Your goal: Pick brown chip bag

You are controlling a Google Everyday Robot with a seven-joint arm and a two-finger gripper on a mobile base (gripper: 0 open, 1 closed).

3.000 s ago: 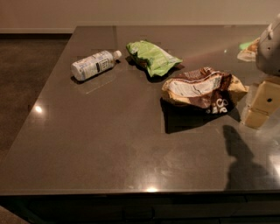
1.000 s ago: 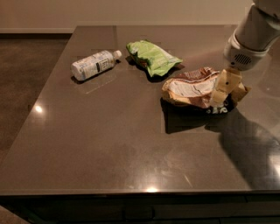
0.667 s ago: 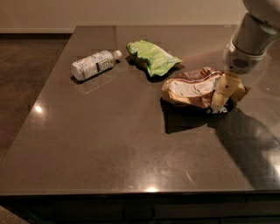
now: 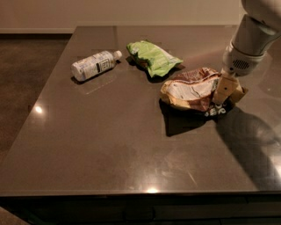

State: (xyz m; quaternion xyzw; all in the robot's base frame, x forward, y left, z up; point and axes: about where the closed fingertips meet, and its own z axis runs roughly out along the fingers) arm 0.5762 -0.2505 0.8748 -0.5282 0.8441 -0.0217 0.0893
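Tool [image 4: 226, 99] over one end of brown chip bag [image 4: 189, 91]; lettering illegible.

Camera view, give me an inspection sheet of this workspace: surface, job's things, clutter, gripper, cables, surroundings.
Surface: dark glossy table, with light reflections.
Job's things: brown chip bag, crumpled, lying right of centre.
Clutter: green chip bag farther back; bottle on its side at the far left.
Grippers: gripper down at the brown chip bag's right end.
Cables: nothing seen.
Surroundings: dark floor to the left, pale wall behind.
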